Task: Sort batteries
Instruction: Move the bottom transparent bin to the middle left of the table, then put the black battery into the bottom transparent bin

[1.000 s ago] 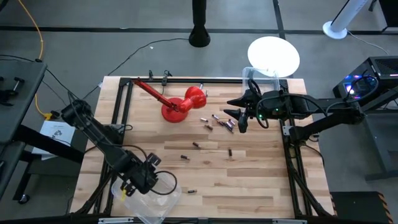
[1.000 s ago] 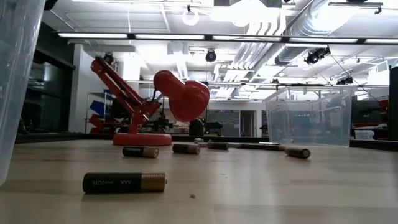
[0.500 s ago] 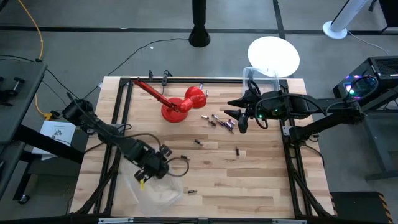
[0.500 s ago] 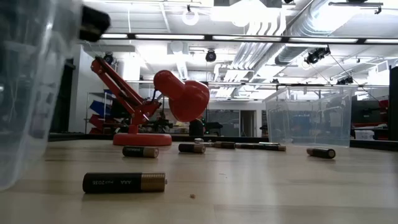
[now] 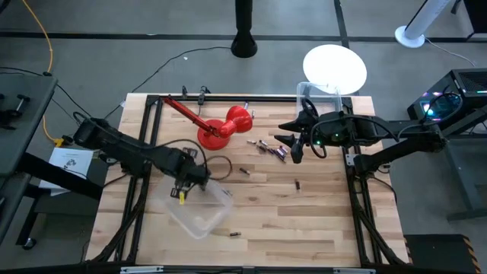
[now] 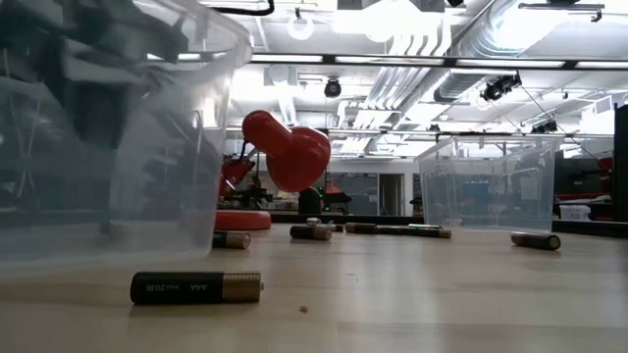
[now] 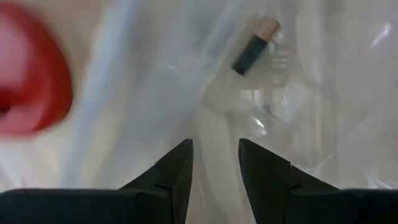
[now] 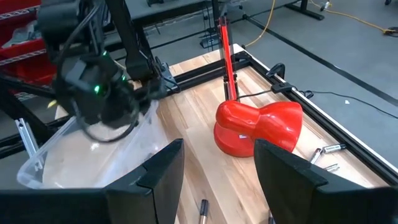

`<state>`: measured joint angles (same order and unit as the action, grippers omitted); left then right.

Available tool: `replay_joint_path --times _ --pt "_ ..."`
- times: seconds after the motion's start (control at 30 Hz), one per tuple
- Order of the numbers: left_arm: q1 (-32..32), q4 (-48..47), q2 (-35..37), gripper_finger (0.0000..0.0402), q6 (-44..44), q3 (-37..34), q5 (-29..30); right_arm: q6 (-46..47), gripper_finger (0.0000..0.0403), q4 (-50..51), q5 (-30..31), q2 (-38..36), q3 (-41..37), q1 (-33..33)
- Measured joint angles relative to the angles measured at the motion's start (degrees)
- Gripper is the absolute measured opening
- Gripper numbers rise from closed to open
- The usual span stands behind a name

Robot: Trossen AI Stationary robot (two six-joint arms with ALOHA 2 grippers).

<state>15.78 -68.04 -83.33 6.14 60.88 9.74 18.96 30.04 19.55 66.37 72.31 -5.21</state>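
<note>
Sorting barely begun: batteries [image 5: 270, 149] lie loose on the worktop [image 5: 319, 221]; left gripper [image 5: 185, 181] apparently pushes a clear bin [image 5: 202, 213], right gripper [image 5: 295, 149] hangs spread.

The nearest battery [image 6: 196, 287] in the low view lies on its side on the table [image 6: 412, 294]. On its dark part there is small print, and "AAA" can be read in the middle. To the left of it stands a short group of signs that looks like "2016", but this is not sure. No other text is readable.
</note>
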Motion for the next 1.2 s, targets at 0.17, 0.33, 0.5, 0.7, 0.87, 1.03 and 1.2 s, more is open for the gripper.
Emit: replay_joint_path --times 0.17,0.33,0.5,0.7,0.87,1.03,1.2 --pt "-2.55 -6.34 3.32 0.0118 9.35 0.0 1.85 0.0 0.0188 0.22 0.0 0.0 0.0 0.0" --pt "-3.18 -11.96 6.27 0.0118 15.88 0.0 2.77 0.0 0.0188 0.22 0.0 0.0 0.0 0.0" --pt "-3.47 -13.98 8.5 0.0118 17.03 0.38 -2.37 2.31 0.0188 0.57 -0.22 0.22 0.0 0.0" --pt "-4.22 -12.81 11.5 0.0118 15.63 7.58 -4.28 5.24 0.0188 5.09 -11.33 8.68 -0.06 1.25" --pt "-4.62 -7.17 17.16 0.0118 15.75 16.25 1.3 1.3 0.0188 0.13 -12.53 20.5 -0.07 1.24" --pt "-3.66 4.44 26.1 0.0118 16.27 17.62 9.27 0.8 0.0188 -2.5 -9.63 31.63 -0.07 4.03" --pt "-3.64 8.14 31.77 0.0118 16.35 16.83 12.98 1.49 0.0188 -4.66 -8.55 38.86 -0.07 7.26"
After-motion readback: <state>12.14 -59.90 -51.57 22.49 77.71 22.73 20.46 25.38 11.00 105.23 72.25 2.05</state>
